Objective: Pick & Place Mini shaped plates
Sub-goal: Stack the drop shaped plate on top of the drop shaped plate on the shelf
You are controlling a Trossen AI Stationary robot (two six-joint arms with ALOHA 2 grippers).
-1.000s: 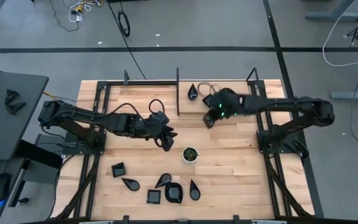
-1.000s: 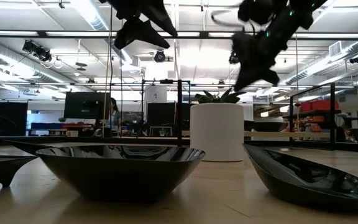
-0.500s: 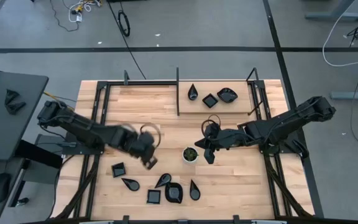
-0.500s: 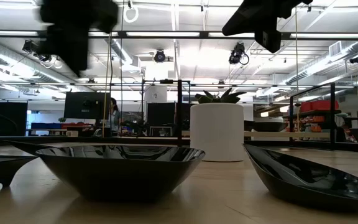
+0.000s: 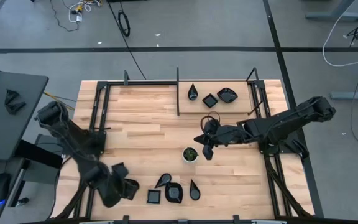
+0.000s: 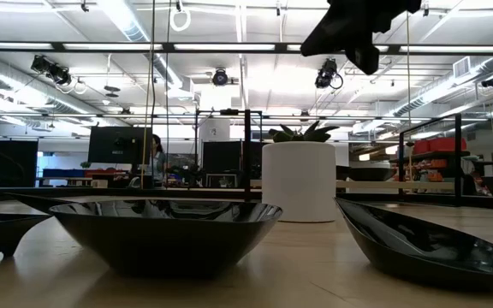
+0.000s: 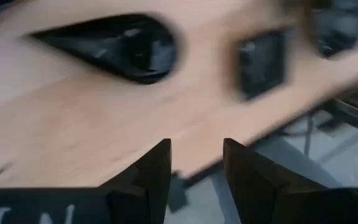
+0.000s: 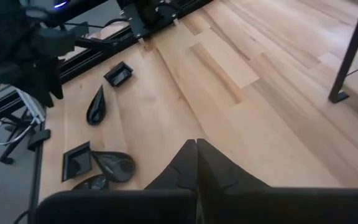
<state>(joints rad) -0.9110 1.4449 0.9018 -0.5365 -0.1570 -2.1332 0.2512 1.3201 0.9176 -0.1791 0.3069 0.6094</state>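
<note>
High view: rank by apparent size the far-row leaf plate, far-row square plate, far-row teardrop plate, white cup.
1. Leaf plate, largest.
2. White cup, slightly smaller.
3. Square plate and teardrop plate: the two look about alike, too close to rank.

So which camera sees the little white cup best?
The low view: the white cup stands in full side view with its green plant. The high view shows only its top, beside the right claw. The wrist views miss it.

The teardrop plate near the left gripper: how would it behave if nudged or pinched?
The teardrop plate looks glossy and rigid, so the fingers may slip on its rim. Its shallow, flat-sitting form suggests sliding on the wooden table, not rolling. Probably light.
</note>
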